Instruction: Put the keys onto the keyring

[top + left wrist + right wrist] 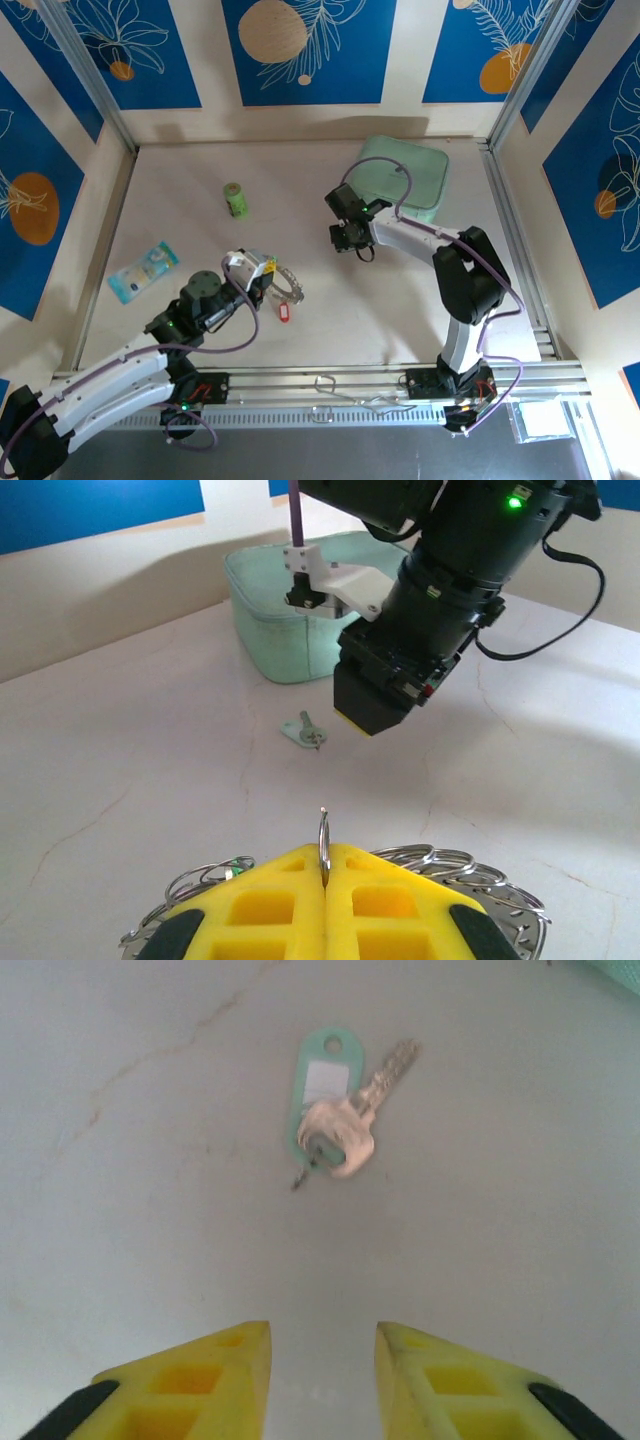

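Left gripper (323,865) nearest: jaws pressed together, pinching thin wire loop of keyring (480,875) upright between tips. Rest of beaded ring hangs beneath them. Red-tagged key (283,313) just beside ring. Farther out, green-tagged key (335,1110) flat on table, silver blade alongside tag. Right gripper (322,1355) hovers above it, jaws spread, nothing between. Mint-green box (280,630) behind.

silver key (345,1145) with mint tag — yellow right claw (322,1350), beige table (180,215).
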`<action>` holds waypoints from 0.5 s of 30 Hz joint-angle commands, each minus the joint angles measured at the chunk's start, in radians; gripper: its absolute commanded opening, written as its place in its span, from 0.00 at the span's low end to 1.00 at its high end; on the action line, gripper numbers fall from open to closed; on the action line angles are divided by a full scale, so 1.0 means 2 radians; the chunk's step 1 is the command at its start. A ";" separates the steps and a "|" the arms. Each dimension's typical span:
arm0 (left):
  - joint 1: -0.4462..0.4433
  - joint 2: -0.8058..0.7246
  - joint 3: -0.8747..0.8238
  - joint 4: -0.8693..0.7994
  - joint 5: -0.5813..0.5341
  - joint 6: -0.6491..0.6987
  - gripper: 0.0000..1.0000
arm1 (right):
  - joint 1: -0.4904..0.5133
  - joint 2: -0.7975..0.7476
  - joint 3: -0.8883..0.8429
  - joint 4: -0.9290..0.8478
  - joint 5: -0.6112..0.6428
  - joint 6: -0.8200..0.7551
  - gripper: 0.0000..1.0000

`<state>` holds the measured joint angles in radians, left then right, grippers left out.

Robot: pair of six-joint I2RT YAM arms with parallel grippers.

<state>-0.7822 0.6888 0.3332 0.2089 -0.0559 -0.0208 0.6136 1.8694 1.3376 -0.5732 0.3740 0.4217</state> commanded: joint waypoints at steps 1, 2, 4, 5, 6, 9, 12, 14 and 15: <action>-0.003 -0.002 0.004 0.037 0.012 0.002 0.00 | -0.003 0.039 0.041 0.000 -0.002 0.003 0.38; -0.003 -0.002 0.004 0.036 0.011 0.002 0.00 | -0.004 0.047 0.049 -0.001 0.000 0.005 0.38; -0.003 -0.004 0.004 0.034 0.012 0.002 0.00 | -0.006 0.068 0.067 -0.004 0.001 0.007 0.38; -0.003 -0.005 0.004 0.033 0.012 0.002 0.00 | -0.007 0.076 0.073 -0.006 0.000 0.008 0.38; -0.003 -0.005 0.003 0.033 0.012 0.003 0.00 | -0.007 0.083 0.078 -0.006 0.002 0.008 0.37; -0.003 -0.005 0.002 0.033 0.012 0.004 0.00 | -0.008 0.097 0.087 -0.007 0.010 0.011 0.33; -0.003 -0.003 0.002 0.036 0.013 0.006 0.00 | -0.008 0.108 0.095 -0.011 0.012 0.012 0.25; -0.003 -0.002 0.001 0.038 0.013 0.005 0.00 | -0.008 0.112 0.098 -0.013 0.015 0.013 0.20; -0.003 -0.001 0.001 0.039 0.013 0.007 0.00 | -0.008 0.113 0.099 -0.014 0.016 0.013 0.18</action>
<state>-0.7822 0.6910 0.3332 0.2188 -0.0525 -0.0196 0.6018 2.0838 1.5013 -0.5739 0.3889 0.4374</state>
